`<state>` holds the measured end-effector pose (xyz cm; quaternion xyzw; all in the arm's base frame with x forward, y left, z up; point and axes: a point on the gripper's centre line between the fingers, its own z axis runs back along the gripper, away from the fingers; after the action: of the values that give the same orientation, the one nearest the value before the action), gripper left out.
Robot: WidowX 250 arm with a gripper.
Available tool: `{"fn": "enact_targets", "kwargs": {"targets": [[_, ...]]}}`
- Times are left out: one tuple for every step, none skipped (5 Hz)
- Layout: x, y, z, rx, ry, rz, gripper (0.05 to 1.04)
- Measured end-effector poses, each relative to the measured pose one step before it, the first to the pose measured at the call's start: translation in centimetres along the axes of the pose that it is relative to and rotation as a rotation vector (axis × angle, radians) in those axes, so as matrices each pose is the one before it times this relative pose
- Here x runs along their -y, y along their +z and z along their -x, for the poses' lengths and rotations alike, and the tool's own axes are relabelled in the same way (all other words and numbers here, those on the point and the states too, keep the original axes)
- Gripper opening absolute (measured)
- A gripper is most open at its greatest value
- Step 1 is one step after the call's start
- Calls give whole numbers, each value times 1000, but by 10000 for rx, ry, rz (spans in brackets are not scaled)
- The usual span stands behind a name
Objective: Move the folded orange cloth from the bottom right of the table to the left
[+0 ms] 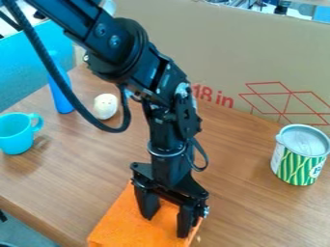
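1. While your gripper [166, 226] hangs low at the near middle of the scene, its two fingers stand apart, with orange surface visible between them. Open, not clamped on anything.
2. You have the orange item [115, 226] right under it, on the wooden table [241, 202], near side, middle to slightly left. It runs out of view at the near edge. You get one finger over its middle part, the other close to its right side. Whether the tips touch it, you can't tell from this angle.
3. Your arm [122, 48] comes in from the far left and slants down to the wrist; a black cable [48, 62] loops off its left side.
4. On your left, near the table's left side: turquoise mug [14, 135], upright, handle toward the right.
5. Beyond the mug you've got a slim blue object [61, 96], upright. Just right of that, a small, rounded off-white object [105, 107] with little marks on it.
6. To your right, well apart from the gripper: can [297, 161], upright, green and white striped side, pale lid on top.
7. Across the far side you see a cardboard panel [213, 43] with red line drawing, plus a blue panel [26, 60] at far left.
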<state>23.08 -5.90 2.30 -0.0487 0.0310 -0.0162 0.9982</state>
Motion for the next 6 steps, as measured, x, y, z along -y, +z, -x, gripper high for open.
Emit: {"fn": "enact_targets", "kwargs": {"targets": [[204,742,337,-11,-226,-59,1001],[-126,2258,-149,432,-289,-161,1001],[106,2459,216,627,-35,-131,1001],[471,2432,776,342,-121,-219,1001],[672,838,954,-225,-117,-24,1001],[96,31,41,-2,0,3,1001]]}}
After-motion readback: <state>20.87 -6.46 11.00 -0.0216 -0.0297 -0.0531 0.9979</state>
